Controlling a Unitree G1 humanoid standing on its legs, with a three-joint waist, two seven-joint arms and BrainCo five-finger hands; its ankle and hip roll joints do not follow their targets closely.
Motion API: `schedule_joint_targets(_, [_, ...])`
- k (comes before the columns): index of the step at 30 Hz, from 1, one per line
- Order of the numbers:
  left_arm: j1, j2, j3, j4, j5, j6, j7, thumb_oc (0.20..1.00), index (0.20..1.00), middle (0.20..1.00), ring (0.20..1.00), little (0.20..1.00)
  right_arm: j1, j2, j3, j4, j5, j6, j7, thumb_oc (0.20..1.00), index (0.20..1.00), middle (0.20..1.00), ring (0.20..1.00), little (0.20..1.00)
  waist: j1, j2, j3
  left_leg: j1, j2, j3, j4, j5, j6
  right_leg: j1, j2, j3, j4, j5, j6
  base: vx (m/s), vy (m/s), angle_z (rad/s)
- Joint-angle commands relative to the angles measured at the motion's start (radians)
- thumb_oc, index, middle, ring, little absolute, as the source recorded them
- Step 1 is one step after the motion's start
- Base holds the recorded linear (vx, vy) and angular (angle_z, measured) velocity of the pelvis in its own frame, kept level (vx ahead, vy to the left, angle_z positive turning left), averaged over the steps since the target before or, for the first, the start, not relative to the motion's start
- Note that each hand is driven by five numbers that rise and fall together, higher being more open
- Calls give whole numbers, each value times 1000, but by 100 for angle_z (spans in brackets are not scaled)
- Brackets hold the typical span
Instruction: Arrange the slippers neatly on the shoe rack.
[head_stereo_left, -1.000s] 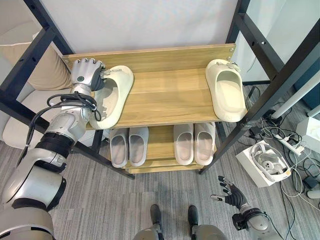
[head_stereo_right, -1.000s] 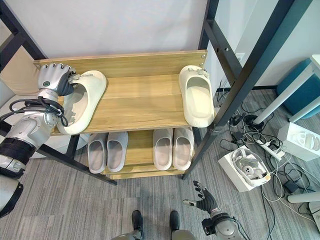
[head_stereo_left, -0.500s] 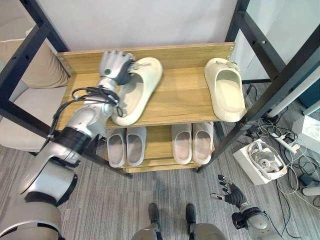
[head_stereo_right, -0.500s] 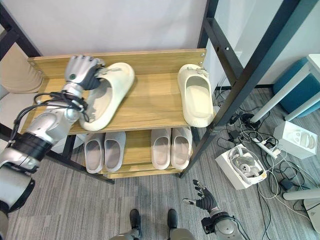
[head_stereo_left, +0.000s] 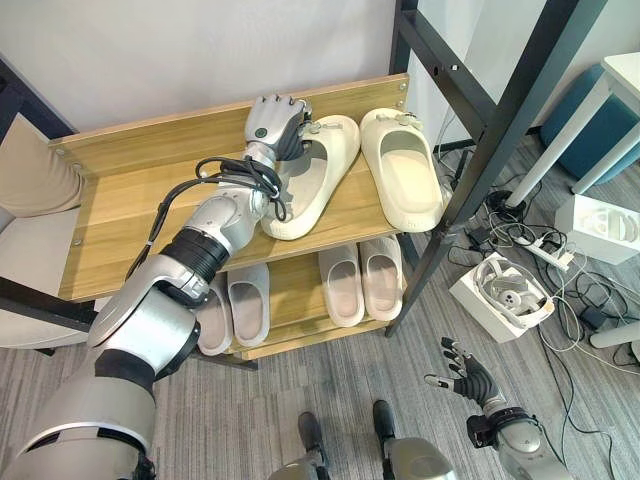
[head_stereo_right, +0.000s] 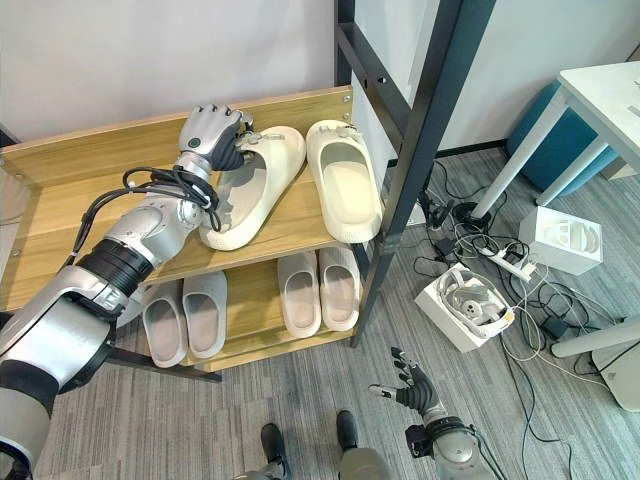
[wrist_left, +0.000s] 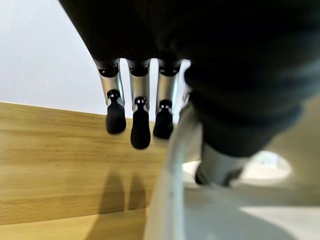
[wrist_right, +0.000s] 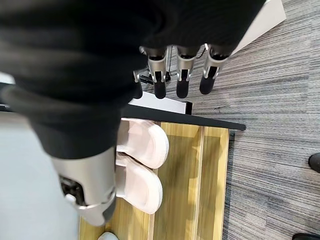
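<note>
Left robot hand (head_stereo_left: 275, 122) up on the top shelf (head_stereo_left: 130, 205) of the shoe rack (head_stereo_right: 60, 190), clamped on the rim of a cream slipper (head_stereo_left: 312, 180), thumb tucked inside the opening, fingers (wrist_left: 140, 130) hanging over the outside edge. Held slipper lying tilted, toe end toward 1 o'clock, heel toward 7 o'clock near the shelf's front edge. Just beside it at 3 o'clock, the second cream slipper (head_stereo_left: 403, 170), lying flat and straight by the black post (head_stereo_left: 470, 150); toe ends of the two almost touching, heels spread apart. Down on the lower shelf (head_stereo_right: 255, 310), two pairs of pale grey slippers: one pair (head_stereo_left: 230, 310) at 9 o'clock, the other (head_stereo_left: 361, 280) at 3 o'clock, each pair side by side. Right robot hand (head_stereo_left: 466, 376) low at 5 o'clock above the grey carpet (head_stereo_right: 300, 400), released, fingers (wrist_right: 182, 80) spread and straight, holding nothing. Off at 3 o'clock on the floor, a white box (head_stereo_left: 505, 297) among loose cables (head_stereo_left: 560, 280).
</note>
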Motion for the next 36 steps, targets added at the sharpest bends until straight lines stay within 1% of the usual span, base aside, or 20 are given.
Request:
schedule_joint_targets(1, [-97,6,49,55,-16,-1,15,1000,1000,1000,1000,1000,30,-21,-22,-52,16,-34,-19,1000,1000,1000,1000,1000,27,-55,-41,101,36,-11,-7,-131,-43,-24,-79,-48,18,-17,121,0,0,0])
schedule_joint_targets(6, [-23,47,120,-117,-5,-10,6,1000,1000,1000,1000,1000,25,-2,-25,-34,11,-30,-18,1000,1000,1000,1000,1000,55,-54,-46,101,32,-35,-7,-131,-43,-3,-80,-72,12,-23,117,4,-18,8])
schedule_joint_targets(9, [45,77,177,-241,-7,-26,-5,1000,1000,1000,1000,1000,12,10,-22,-17,5,-24,-16,1000,1000,1000,1000,1000,76,-50,-49,99,27,-54,-7,-129,-43,10,-82,-87,8,-26,114,-7,1,33])
schedule_joint_targets(10, [111,87,220,-320,-51,-54,-21,1000,1000,1000,1000,1000,-1,20,-22,-7,-1,-17,-15,1000,1000,1000,1000,1000,94,-51,-49,97,25,-64,-7,-127,-42,15,-82,-98,9,-27,111,-21,15,24])
schedule_joint_targets(11, [211,60,280,-374,-250,-108,-75,1000,1000,1000,1000,1000,-4,27,-26,1,-4,-5,-14,1000,1000,1000,1000,1000,99,-49,-50,99,22,-70,-7,-126,-41,22,-84,-105,7,-27,110,-25,27,20])
schedule_joint_targets(12, [322,19,339,-395,-536,-147,-140,1000,1000,1000,1000,1000,-10,43,-33,10,-11,16,-14,1000,1000,1000,1000,1000,107,-46,-55,98,19,-73,-7,-123,-38,22,-86,-111,7,-23,108,-21,40,20])
schedule_joint_targets(13, [404,-7,346,-417,-783,-172,-202,1000,1000,1000,1000,1000,-21,51,-33,9,-21,32,-10,1000,1000,1000,1000,1000,113,-43,-57,97,16,-76,-7,-120,-36,24,-88,-114,7,-20,106,-23,34,29])
schedule_joint_targets(14, [444,-13,340,-438,-897,-177,-228,1000,1000,1000,1000,1000,-26,51,-32,4,-25,37,-8,1000,1000,1000,1000,1000,116,-42,-57,96,16,-78,-7,-119,-35,25,-89,-116,6,-19,105,-37,34,33])
schedule_joint_targets(15, [499,-9,310,-480,-1067,-169,-277,1000,1000,1000,1000,1000,-38,49,-26,1,-28,43,-4,1000,1000,1000,1000,1000,118,-41,-57,94,15,-82,-7,-117,-33,25,-91,-119,8,-17,105,-38,38,19])
schedule_joint_targets(17, [573,34,224,-559,-1333,-125,-356,1000,1000,1000,1000,1000,-53,35,8,-4,-29,51,14,1000,1000,1000,1000,1000,119,-40,-62,94,13,-84,-7,-116,-31,24,-93,-119,11,-12,107,-22,40,4])
schedule_joint_targets(18, [585,41,205,-583,-1419,-114,-367,1000,1000,1000,1000,1000,-49,32,17,-11,-29,52,17,1000,1000,1000,1000,1000,117,-42,-63,96,13,-82,-7,-117,-31,25,-93,-118,11,-11,107,0,0,0])
schedule_joint_targets(19, [591,53,145,-611,-1511,-92,-390,1000,1000,1000,1000,1000,-41,24,33,-15,-21,52,25,1000,1000,1000,1000,1000,113,-43,-66,95,13,-81,-7,-117,-31,24,-94,-117,12,-9,109,0,0,0])
schedule_joint_targets(21, [586,101,67,-670,-1597,-67,-419,1000,1000,1000,1000,1000,-23,10,54,-23,-23,50,38,1000,1000,1000,1000,1000,107,-45,-74,97,13,-77,-7,-118,-31,23,-94,-110,12,-7,112,6,19,-8])
schedule_joint_targets(23, [557,93,19,-685,-1630,-67,-421,1000,1000,1000,1000,1000,-8,2,69,-20,-20,43,45,1000,1000,1000,1000,1000,99,-48,-79,98,12,-73,-7,-118,-31,23,-94,-105,11,-5,114,4,16,-8])
schedule_joint_targets(25, [548,84,12,-681,-1626,-72,-417,1000,1000,1000,1000,1000,-4,1,71,-19,-19,40,47,1000,1000,1000,1000,1000,98,-49,-80,97,12,-72,-7,-117,-31,22,-94,-104,11,-5,114,-5,2,-2])
schedule_joint_targets(28, [517,19,8,-645,-1589,-84,-391,1000,1000,1000,1000,1000,4,0,81,-17,-18,38,45,1000,1000,1000,1000,1000,91,-53,-84,95,11,-70,-7,-117,-30,18,-94,-99,10,-3,115,-5,3,-3])
schedule_joint_targets(29, [505,-28,18,-616,-1567,-86,-379,1000,1000,1000,1000,1000,4,2,84,-14,-18,38,43,1000,1000,1000,1000,1000,87,-55,-83,94,10,-70,-7,-116,-29,15,-94,-96,10,-2,114,0,0,0])
schedule_joint_targets(32, [496,-101,53,-554,-1506,-96,-356,1000,1000,1000,1000,1000,5,2,80,-12,-20,43,41,1000,1000,1000,1000,1000,84,-56,-84,94,8,-68,-7,-117,-28,14,-94,-94,10,-2,114,0,0,0])
schedule_joint_targets(34, [495,-143,79,-519,-1470,-102,-332,1000,1000,1000,1000,1000,2,4,80,-12,-21,47,38,1000,1000,1000,1000,1000,83,-58,-83,94,8,-68,-7,-117,-27,14,-95,-92,10,-2,112,1,0,-6])
schedule_joint_targets(36, [513,-164,126,-521,-1405,-120,-299,1000,1000,1000,1000,1000,5,11,70,-12,-24,45,33,1000,1000,1000,1000,1000,86,-59,-83,94,7,-69,-7,-118,-26,16,-95,-93,7,-2,111,1,-4,-8])
